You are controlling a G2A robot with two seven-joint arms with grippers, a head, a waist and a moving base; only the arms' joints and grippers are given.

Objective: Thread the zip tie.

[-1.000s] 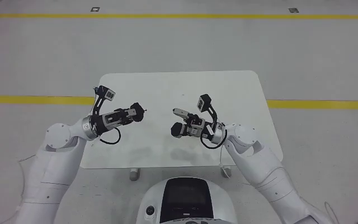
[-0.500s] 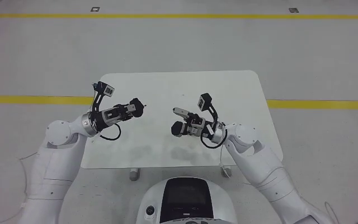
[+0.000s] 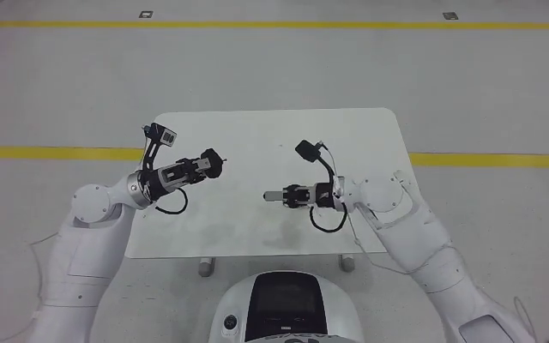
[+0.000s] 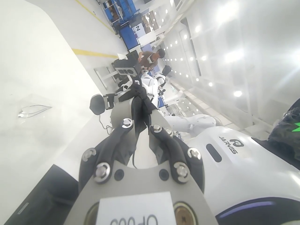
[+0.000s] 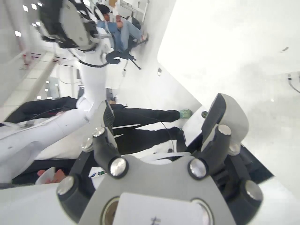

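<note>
**Both grippers up, zip tie held in the left one**

The zip tie (image 4: 35,110) is held in the left gripper. It is a thin, dark strand with one end showing just past the fingertips. As far as the left wrist view lets one judge, it sits between the left gripper's fingers. It is too faint there to say whether the tail already passes through the head.

The left gripper (image 3: 214,160) hangs above the left half of the table and points right, toward the other arm. Its pincer is pressed together, pad against pad, with the thin tie pinched between the fingertips (image 4: 138,93).

The right gripper (image 3: 273,196) hangs nearer the robot, right of centre, and points left. Its pincer stands wide apart and empty, which the right wrist view (image 5: 164,108) shows clearly.

The two grippers face each other across a gap above the table. That posture suits feeding a tail into a head in mid-air, with each side holding one end. Only the left gripper has the tie, though, so the threading itself looks not yet begun.

The open right jaws are probably the ones placed to go to the tie in the left gripper. The strand is slim, with only a short end showing, so it will likely be hard to pinch cleanly and could slide away.
</note>
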